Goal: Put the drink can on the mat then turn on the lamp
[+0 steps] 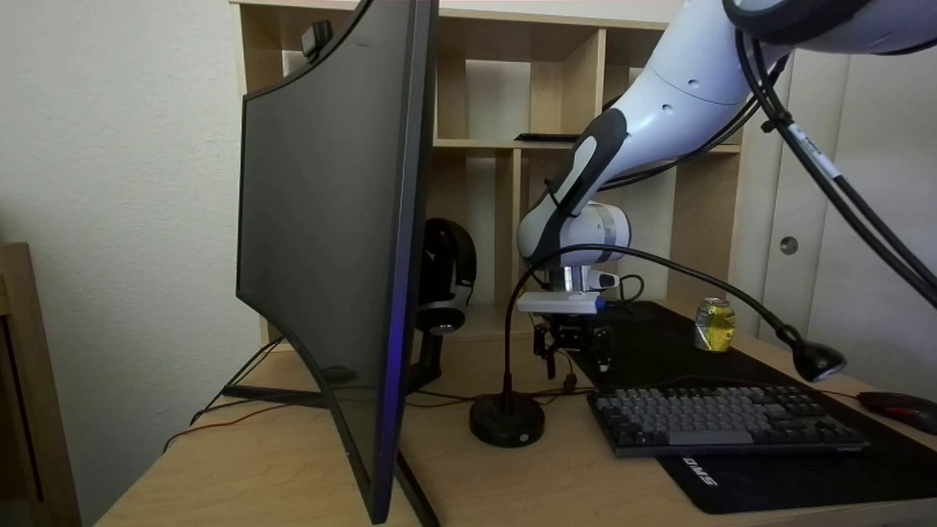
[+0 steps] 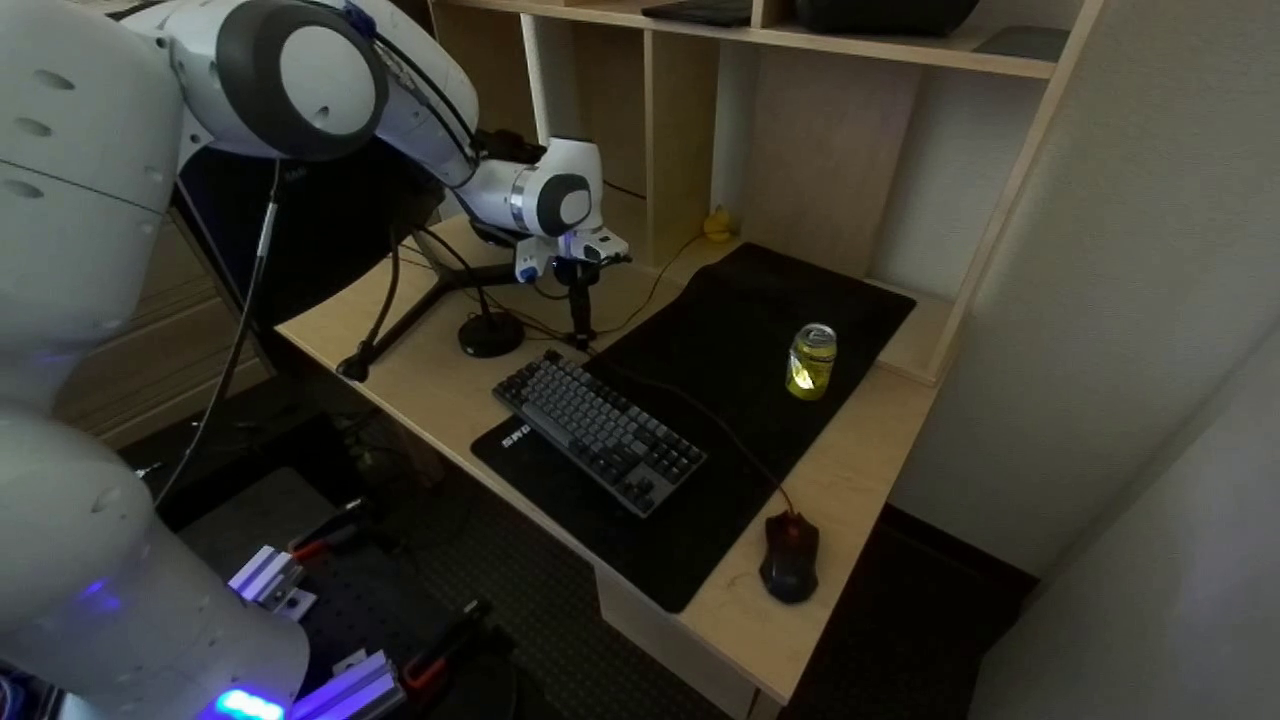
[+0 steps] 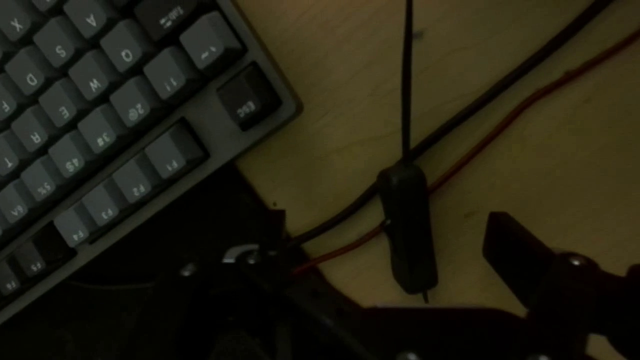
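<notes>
My pincer (image 3: 386,222) points down at the desk (image 3: 525,175), its two fingers (image 3: 516,252) spread wide, with nothing in their hold. In the wrist view a black in-line switch (image 3: 409,235) shows in the gap between them, wood visible on either side of it; how high I am above it I cannot tell. A thin cord (image 3: 407,75) leaves the switch toward 12 o'clock, and a black cable (image 3: 485,101) and a red cable (image 3: 500,128) pass behind it, running from about 2 o'clock to 8 o'clock. The keyboard (image 3: 100,125) fills that view toward 10 o'clock, its Esc corner over bare wood.

In an exterior view the drink can (image 2: 811,362) stands upright on the mat (image 2: 740,330), near a long edge, at 3 o'clock from me and well apart. The mouse (image 2: 790,560) lies on the wood at 6 o'clock from the can, just beside the mat. Near me there, at 9 o'clock, stands the lamp (image 2: 490,336). In an exterior view its neck (image 1: 659,260) arches toward 3 o'clock and droops to a small head (image 1: 816,360).
</notes>
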